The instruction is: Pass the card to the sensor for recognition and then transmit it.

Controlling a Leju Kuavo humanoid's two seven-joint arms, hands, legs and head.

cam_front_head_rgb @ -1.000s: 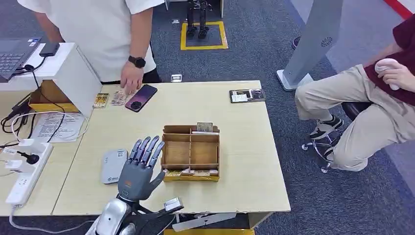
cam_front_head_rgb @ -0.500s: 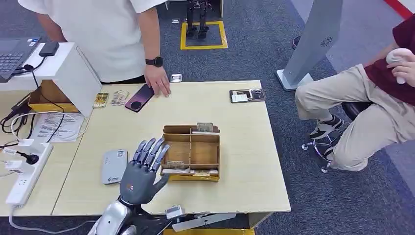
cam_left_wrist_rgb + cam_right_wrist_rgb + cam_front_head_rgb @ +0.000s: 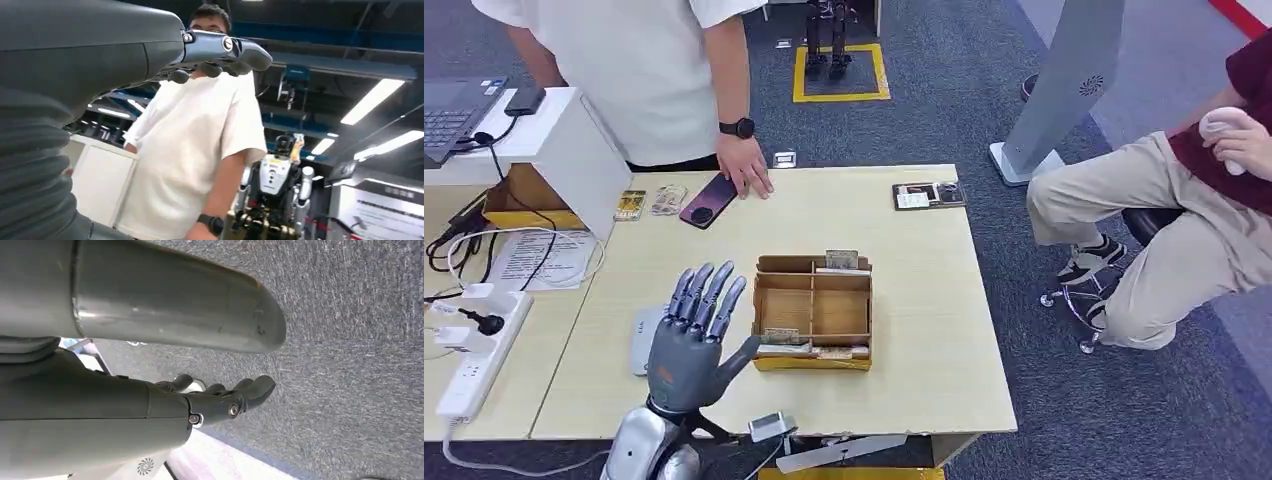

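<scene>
A wooden divided box stands mid-table, with cards upright in its back slot and more cards lying along its front slot. Left of it lies a grey card reader, partly hidden behind my left hand. That hand is raised above the table with its fingers spread and holds nothing; its fingers point up toward a person in the left wrist view. My right hand hangs over grey carpet, fingers loosely extended and empty.
A person in a white shirt stands at the far edge, one hand on a dark phone. Two small cards lie beside it. A card case, a white box, a power strip and a seated person are nearby.
My left hand has risen and now covers more of the card reader. The standing person's hand moved from the small cards to the phone.
</scene>
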